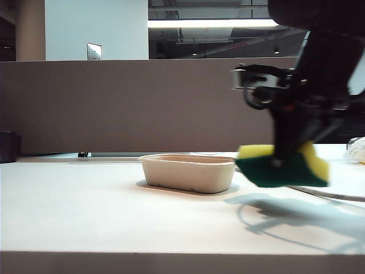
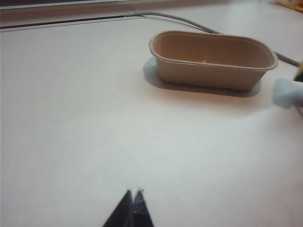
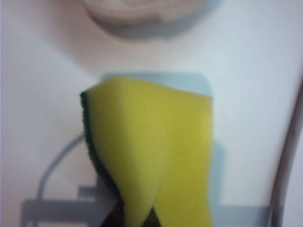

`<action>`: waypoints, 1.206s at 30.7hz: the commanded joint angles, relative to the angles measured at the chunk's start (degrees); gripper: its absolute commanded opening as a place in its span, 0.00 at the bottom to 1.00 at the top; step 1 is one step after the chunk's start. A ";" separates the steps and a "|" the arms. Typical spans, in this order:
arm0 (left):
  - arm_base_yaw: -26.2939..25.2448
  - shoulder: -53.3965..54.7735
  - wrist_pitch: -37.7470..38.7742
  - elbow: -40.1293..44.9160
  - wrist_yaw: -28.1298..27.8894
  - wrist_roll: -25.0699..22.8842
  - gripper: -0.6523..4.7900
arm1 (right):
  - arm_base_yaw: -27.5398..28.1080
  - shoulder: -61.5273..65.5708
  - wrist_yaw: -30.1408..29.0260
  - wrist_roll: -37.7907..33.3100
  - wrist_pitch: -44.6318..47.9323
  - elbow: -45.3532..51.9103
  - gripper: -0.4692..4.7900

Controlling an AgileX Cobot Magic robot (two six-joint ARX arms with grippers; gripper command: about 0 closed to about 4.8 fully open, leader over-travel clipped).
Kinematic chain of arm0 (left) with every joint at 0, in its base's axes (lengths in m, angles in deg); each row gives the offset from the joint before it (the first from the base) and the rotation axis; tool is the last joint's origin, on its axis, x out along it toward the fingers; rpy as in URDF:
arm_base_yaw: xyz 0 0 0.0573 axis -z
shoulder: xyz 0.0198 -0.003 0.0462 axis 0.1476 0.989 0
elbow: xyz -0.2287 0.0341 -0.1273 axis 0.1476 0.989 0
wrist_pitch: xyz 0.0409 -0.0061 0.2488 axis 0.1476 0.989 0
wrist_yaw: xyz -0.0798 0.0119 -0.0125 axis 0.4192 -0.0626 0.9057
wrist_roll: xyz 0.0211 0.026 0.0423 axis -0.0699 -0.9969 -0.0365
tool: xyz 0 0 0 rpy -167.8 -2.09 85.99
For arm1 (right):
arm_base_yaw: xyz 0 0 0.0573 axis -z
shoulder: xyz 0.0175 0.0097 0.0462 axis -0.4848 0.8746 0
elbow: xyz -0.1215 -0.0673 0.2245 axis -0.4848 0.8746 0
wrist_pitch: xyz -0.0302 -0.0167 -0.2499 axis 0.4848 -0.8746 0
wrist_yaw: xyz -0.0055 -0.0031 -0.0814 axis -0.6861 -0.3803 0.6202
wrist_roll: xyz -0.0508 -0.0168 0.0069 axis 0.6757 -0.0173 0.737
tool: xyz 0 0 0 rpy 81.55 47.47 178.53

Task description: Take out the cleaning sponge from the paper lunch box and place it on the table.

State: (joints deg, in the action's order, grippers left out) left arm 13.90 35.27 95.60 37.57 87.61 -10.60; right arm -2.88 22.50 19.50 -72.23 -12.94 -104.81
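Observation:
The cleaning sponge [image 1: 285, 166], bright yellow with a dark green scouring layer, hangs above the table [image 1: 114, 217] just right of the paper lunch box [image 1: 188, 172]. My right gripper [image 1: 283, 158] is shut on it, pinching it so it bends. In the right wrist view the folded sponge [image 3: 151, 156] fills the middle and hides the fingertips [image 3: 142, 220]; the box's rim [image 3: 142, 12] shows beyond it. The beige box [image 2: 213, 59] looks empty in the left wrist view. My left gripper [image 2: 132, 193] is shut on nothing, low over bare table, well short of the box.
A tall grey-brown divider panel [image 1: 114, 103] runs along the table's back. A grey cable [image 2: 189, 21] lies behind the box and curves along the right side [image 3: 286, 161]. A dark object [image 1: 8, 146] stands at the far left.

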 commanded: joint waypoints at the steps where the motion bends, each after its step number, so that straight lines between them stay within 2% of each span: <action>1: 0.02 0.13 -0.68 -0.11 0.07 -0.04 0.11 | 0.17 2.25 0.66 -0.42 5.81 -0.15 0.25; 3: 0.02 0.13 -0.68 -0.11 0.09 -0.04 0.11 | 0.22 3.54 0.37 -0.42 5.73 -0.22 0.31; 5: 0.00 0.13 -0.68 -0.11 0.09 -0.04 0.11 | 0.20 4.72 -0.72 -0.42 4.28 -0.20 0.42; 6: 0.00 0.11 -0.68 -0.11 0.09 -0.04 0.11 | 0.17 5.18 -1.18 -0.44 3.72 -0.20 0.50; 10: -0.02 0.11 -0.68 -0.11 0.09 -0.04 0.11 | 0.13 5.73 -2.89 -1.40 2.38 -0.20 0.93; 11: -0.02 0.11 -0.68 -0.11 0.09 -0.04 0.11 | 0.11 5.44 -3.45 -1.92 2.25 -0.22 0.96; 16: -0.07 -0.04 -0.68 -0.11 0.09 -0.04 0.11 | -0.02 1.97 -6.05 -4.04 2.01 -0.39 0.95; 18: -0.26 -0.33 -0.68 -0.09 0.09 -0.04 0.11 | -0.02 -0.74 -5.97 -4.87 1.16 -0.37 0.91; 21: -2.82 -1.25 -0.57 -0.09 0.74 -0.04 0.11 | -0.02 -5.77 -5.57 -6.23 0.13 -0.37 0.77; 24: -7.37 -2.84 -0.48 -0.09 1.25 -0.04 0.11 | -0.02 -11.96 -5.40 -6.40 -0.09 -0.37 0.52; 26: -10.62 -3.98 -0.46 -0.09 1.22 -0.04 0.11 | -0.02 -16.37 -5.44 -7.21 -0.11 -0.37 0.25; 28: -13.49 -5.22 -0.46 -0.02 1.20 -0.04 0.11 | -0.02 -20.52 -5.60 -7.39 -0.15 -0.37 0.07; 33: -18.18 -6.29 -0.68 -0.02 1.18 -0.04 0.11 | 0.00 -29.44 -4.98 -10.10 -0.11 -0.33 0.08; 37: -20.06 -6.29 -0.68 -0.02 1.18 -0.04 0.11 | 0.00 -35.76 -1.03 -10.73 -0.20 0.00 0.08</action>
State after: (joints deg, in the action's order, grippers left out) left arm -5.77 28.95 95.38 37.59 88.55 -10.57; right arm -2.88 -11.64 16.31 -82.52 -13.58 -104.94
